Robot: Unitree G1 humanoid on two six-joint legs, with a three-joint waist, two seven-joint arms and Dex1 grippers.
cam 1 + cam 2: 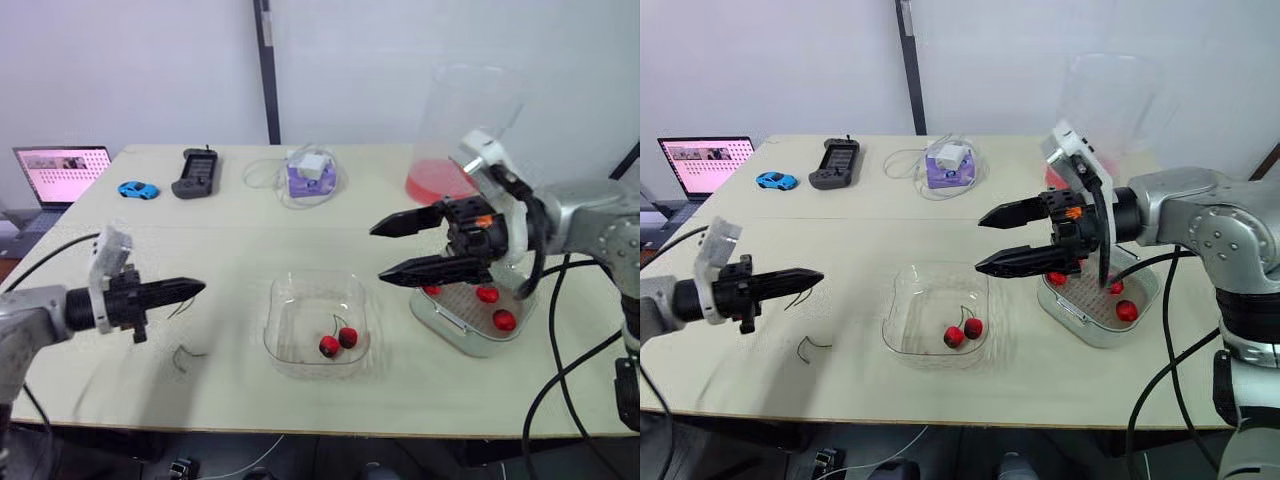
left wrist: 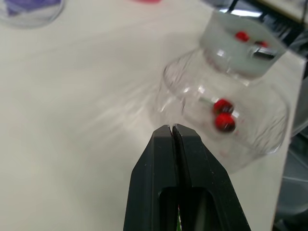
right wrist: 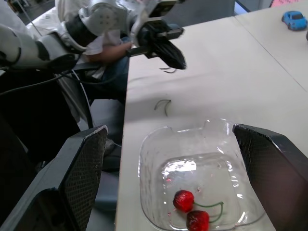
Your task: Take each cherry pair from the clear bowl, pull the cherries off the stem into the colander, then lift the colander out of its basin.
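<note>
A clear bowl [image 1: 285, 300] near the table's front middle holds one red cherry pair [image 1: 338, 342] joined by its stem. To its right stands the colander [image 1: 455, 318] in its white basin, with four loose cherries [image 1: 487, 294] inside. My right gripper [image 1: 378, 254] hangs open above the gap between bowl and colander, with nothing between its fingers; the right wrist view looks down on the cherry pair [image 3: 192, 211]. My left gripper [image 1: 190, 290] hovers left of the bowl, shut on a thin cherry stem [image 1: 180, 306] that dangles from its tip.
A bare stem [image 1: 190, 352] lies on the table left of the bowl. Along the back are a laptop [image 1: 60, 170], a blue toy car [image 1: 137, 189], a black controller [image 1: 195, 172], a purple box with cable [image 1: 310, 175] and a tall clear container [image 1: 455, 140].
</note>
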